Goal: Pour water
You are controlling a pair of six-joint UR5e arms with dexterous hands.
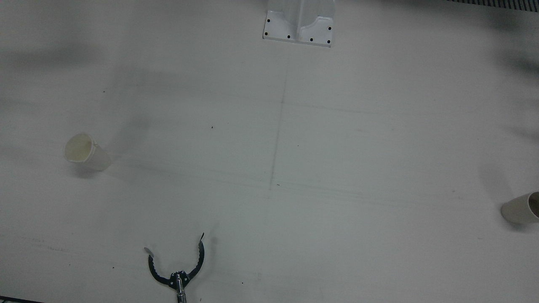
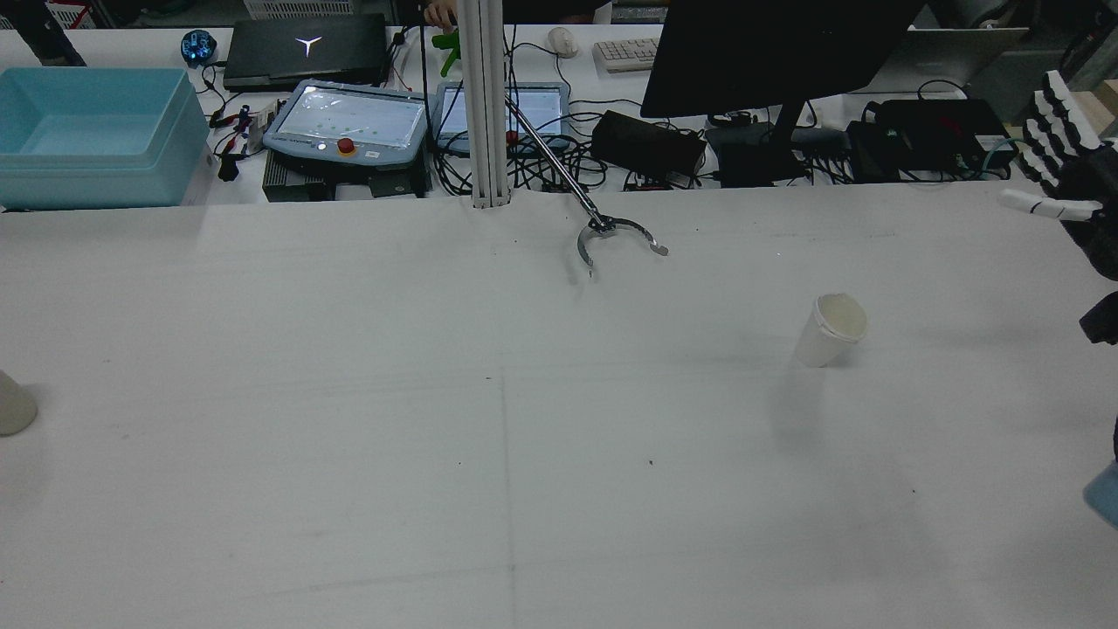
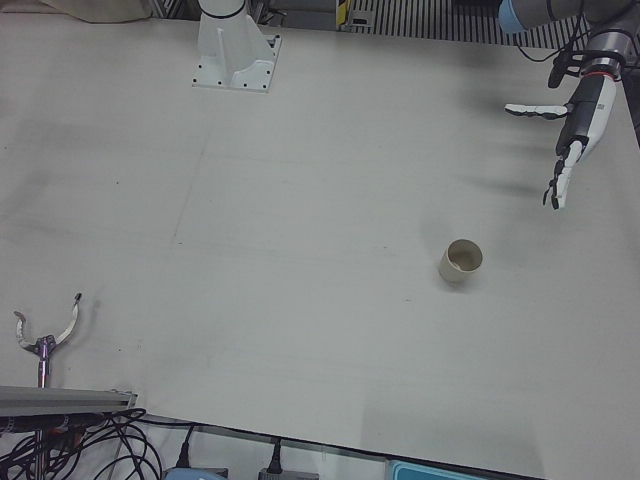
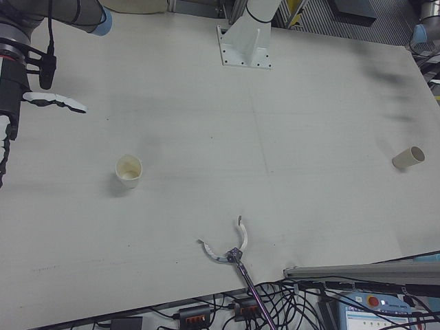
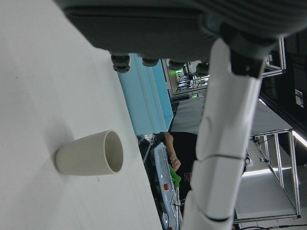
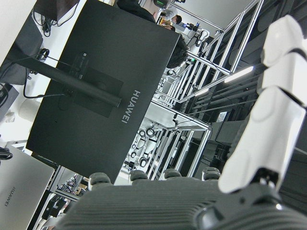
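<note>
Broadly, the white table is lying open across its whole middle, with both paper cups standing out toward its sides.

One cup, on the robot's right half, is standing upright with its mouth up, well in from the table's edges; it is showing again in the front view and in the right-front view. The other cup is standing upright on the left half, close to the table's left edge; the rear view is catching only a sliver of it at that view's left border, and the front view is cutting it off at its right border.

The right hand is hovering beyond the right cup, near the table's side edge, fingers spread and empty; its fingers are fanning apart at the rear view's right border. The left hand is hanging over the left edge region, past its cup and apart from it, fingers stretched straight and holding nothing. From the left hand's own camera, the cup is sitting clear of the white finger in the foreground.

A long-handled grabber tool with open curved claws is reaching in over the far edge, its claws resting near the table's midline, well apart from both cups. An arm's white pedestal is bolted at the robot-side edge.
</note>
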